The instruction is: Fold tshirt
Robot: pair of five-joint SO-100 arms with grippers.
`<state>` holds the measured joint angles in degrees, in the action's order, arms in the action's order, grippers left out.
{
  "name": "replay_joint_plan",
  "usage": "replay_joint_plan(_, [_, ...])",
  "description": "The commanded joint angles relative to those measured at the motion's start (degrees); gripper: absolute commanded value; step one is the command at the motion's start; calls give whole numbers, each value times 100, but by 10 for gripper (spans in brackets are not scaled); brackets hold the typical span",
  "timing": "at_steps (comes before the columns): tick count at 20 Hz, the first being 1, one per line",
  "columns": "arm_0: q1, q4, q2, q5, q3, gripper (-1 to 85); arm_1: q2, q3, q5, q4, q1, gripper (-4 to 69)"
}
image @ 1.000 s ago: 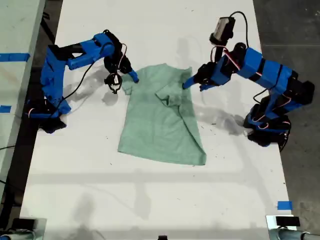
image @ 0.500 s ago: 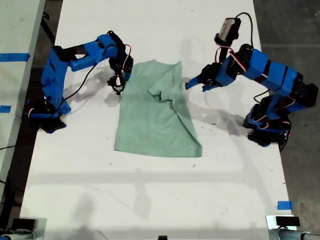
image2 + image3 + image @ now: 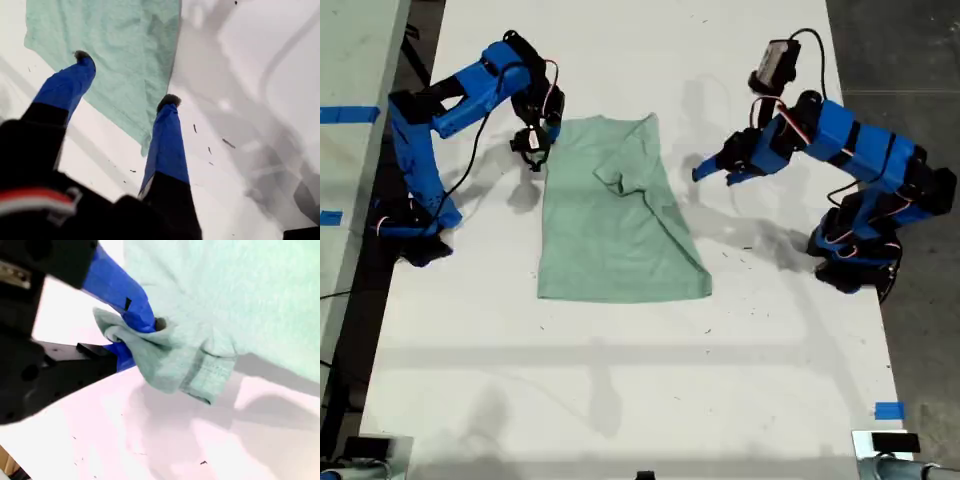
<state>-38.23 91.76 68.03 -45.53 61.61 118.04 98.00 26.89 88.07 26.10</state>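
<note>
The pale mint-green tshirt [image 3: 615, 235] lies on the white table [image 3: 620, 400], partly folded, with one flap turned over near its far end. My second gripper [image 3: 539, 142] is shut on a bunched corner of the shirt at its far edge on the exterior view's left; the second wrist view shows the cloth [image 3: 165, 360] pinched in that gripper [image 3: 142, 340]. My first gripper [image 3: 706, 169] hovers open on the exterior view's right, apart from the shirt. In the first wrist view its gripper [image 3: 126, 77] is spread over the shirt's edge [image 3: 115, 50].
Both arm bases stand at the table's side edges in the exterior view. Blue tape [image 3: 888, 410] marks the near corner on that view's right. A second table with blue tape [image 3: 348, 113] runs along that view's left, and dark floor lies on its right.
My second gripper has pulled the shirt's corner away toward the far left of the exterior view, dragging the whole shirt that way. The shirt has slid out from my first gripper, which barely moved.
</note>
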Motion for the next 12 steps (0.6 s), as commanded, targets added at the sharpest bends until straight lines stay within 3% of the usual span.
replay_joint_plan(1, [299,281,378,193,-1002,0,308,9,35,-211,79,248])
replay_joint_plan(4, [861,158,-387,264,-2197,0,308,88,9,-255,53,248])
replay_joint_plan(10, [1494,-1934,-1327,185,-2224,0,334,185,-88,-272,-26,248])
replay_joint_plan(11, [1556,-2250,-1556,79,-2224,17,343,185,-114,-272,-53,248])
replay_joint_plan(12, [1635,-2619,-1793,-53,-2224,116,360,211,-132,-272,-62,248])
